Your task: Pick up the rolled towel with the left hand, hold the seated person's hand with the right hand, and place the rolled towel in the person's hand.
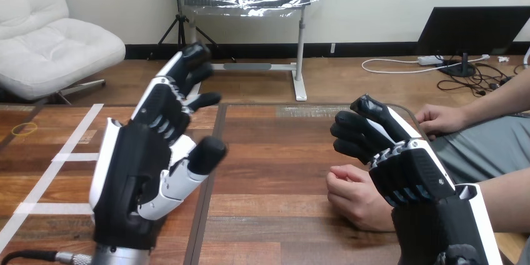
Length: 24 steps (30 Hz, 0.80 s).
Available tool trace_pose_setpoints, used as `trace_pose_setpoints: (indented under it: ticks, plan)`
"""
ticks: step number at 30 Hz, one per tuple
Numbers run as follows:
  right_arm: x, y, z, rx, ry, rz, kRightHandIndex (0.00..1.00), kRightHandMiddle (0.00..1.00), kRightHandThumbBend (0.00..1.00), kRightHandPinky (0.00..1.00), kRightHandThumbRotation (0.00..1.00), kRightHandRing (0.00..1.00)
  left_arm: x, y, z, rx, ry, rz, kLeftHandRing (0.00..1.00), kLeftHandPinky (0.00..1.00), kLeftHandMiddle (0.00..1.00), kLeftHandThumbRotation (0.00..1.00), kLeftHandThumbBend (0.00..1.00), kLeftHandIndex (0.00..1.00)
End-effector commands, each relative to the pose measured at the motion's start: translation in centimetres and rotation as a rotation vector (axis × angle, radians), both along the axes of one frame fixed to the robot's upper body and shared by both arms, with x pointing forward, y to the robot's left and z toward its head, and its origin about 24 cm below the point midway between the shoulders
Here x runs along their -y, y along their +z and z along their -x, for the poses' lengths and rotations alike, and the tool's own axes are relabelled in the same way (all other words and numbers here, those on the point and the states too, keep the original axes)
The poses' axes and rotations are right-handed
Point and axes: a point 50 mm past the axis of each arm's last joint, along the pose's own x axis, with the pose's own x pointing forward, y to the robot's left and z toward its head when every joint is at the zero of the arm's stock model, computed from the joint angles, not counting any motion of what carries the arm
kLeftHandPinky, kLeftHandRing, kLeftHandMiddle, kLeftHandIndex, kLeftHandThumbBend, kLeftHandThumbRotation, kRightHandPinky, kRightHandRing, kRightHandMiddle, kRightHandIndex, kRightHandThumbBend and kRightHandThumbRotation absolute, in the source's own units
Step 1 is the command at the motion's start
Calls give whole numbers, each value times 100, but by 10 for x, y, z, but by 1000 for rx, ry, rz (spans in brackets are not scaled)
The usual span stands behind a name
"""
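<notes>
Left hand (150, 152) hangs wide, empty; right hand (409, 171), fingers loose, hovers over the person's hand (351, 195).
A rolled towel is likely soft and light: grasp its middle.

The head view looks from the robot's head, forward and down across the wooden table (269, 171). The table top fills the lower half of the frame, and its far edge runs across the middle. The camera is very near to the robot's own arms: the left hand (134, 165) stands large at the lower left, and the right hand (409, 171) stands large at the lower right. The person's nearer hand (353, 196) lies close to the camera too, low and right of centre.
</notes>
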Motion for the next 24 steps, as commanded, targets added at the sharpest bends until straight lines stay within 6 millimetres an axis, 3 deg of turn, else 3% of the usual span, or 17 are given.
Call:
trace_pose_setpoints:
  ticks: [1,24]
  plan:
    - [0,12,-5,67,-1,-14,86,82,90,80,100,81,-3,8,-12,53,61,-3,90,81,91,55,94,89]
    - [-2,13,-7,67,6,1,86,82,91,80,100,82,-15,11,-39,87,196,-155,90,85,90,45,80,87]
